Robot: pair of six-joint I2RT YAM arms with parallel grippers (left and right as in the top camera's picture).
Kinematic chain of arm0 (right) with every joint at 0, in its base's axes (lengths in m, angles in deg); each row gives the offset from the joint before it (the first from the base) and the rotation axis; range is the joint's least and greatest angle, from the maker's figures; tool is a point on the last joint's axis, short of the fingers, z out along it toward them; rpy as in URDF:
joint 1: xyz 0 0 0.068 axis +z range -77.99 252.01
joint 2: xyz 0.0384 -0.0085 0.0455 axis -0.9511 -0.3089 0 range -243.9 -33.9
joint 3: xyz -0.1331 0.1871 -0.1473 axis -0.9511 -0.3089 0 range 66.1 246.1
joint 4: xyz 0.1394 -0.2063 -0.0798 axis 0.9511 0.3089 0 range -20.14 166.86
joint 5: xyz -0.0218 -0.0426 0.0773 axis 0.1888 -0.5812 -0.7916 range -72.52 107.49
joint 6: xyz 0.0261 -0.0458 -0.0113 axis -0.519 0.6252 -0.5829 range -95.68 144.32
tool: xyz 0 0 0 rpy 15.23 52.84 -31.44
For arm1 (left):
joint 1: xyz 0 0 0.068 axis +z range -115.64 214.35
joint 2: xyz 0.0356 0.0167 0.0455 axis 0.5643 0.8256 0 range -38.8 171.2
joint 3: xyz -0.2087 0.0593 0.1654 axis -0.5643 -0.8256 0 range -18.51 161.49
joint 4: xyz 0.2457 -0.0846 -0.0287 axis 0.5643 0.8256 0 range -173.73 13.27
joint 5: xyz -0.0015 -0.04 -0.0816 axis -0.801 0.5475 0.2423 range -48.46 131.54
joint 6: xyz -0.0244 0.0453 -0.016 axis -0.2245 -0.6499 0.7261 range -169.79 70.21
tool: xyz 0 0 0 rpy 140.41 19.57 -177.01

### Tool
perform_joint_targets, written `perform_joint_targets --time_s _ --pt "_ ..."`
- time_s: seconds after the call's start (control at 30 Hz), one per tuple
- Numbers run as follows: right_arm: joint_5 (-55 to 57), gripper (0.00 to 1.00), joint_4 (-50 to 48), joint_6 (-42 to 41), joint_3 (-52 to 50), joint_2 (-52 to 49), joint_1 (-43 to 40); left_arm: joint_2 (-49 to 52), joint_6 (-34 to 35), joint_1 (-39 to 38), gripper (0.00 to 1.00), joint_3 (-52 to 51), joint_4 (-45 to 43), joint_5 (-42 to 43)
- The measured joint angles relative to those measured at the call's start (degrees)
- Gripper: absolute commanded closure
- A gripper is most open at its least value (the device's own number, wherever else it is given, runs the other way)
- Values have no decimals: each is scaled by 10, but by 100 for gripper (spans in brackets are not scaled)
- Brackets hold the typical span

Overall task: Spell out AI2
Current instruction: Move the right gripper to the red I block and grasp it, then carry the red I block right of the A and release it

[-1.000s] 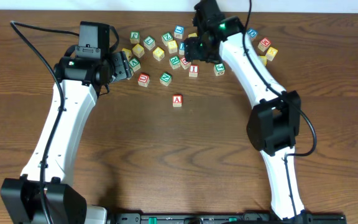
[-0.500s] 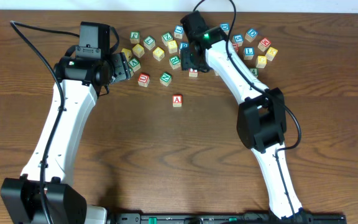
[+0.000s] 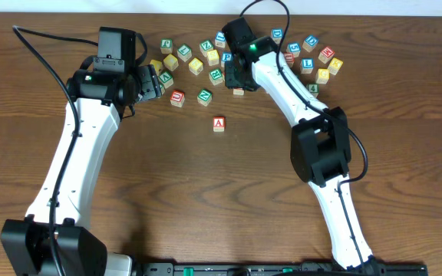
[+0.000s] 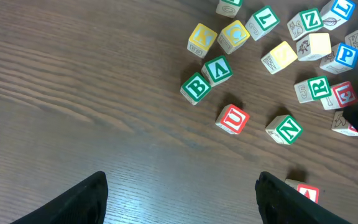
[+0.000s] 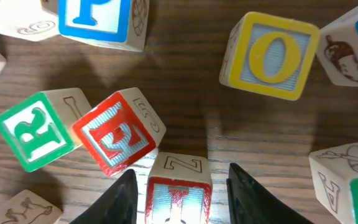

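Observation:
A red letter A block [image 3: 219,123] stands alone on the wooden table in front of the block pile; its corner shows in the left wrist view [image 4: 304,192]. A red letter I block [image 3: 239,91] lies at the pile's front edge. My right gripper [image 3: 239,79] is low over it. In the right wrist view the I block [image 5: 178,193] sits between the open fingers [image 5: 122,198], with a small gap on each side. My left gripper [image 3: 153,82] is open and empty, left of the pile, over bare wood [image 4: 182,208]. I cannot pick out a 2 block.
Several loose letter blocks crowd the I block: red E [image 5: 118,138], green R [image 5: 37,129], yellow O [image 5: 271,55], blue P [image 5: 98,18]. Near the left gripper lie green B [image 4: 196,88], red U [image 4: 232,119] and green N [image 4: 284,129]. More blocks spread to the back right [image 3: 321,57].
My right gripper has come down around the I block. The left arm and the A block have not moved.

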Motion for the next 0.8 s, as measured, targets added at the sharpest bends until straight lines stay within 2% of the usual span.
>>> perform_joint_targets --time_s 0.2,0.8 --pt "0 60 0 0 0 -6 0 0 0 0 25 0 0 0" --pt "6 76 3 -2 0 -11 0 0 0 0 25 0 0 0"
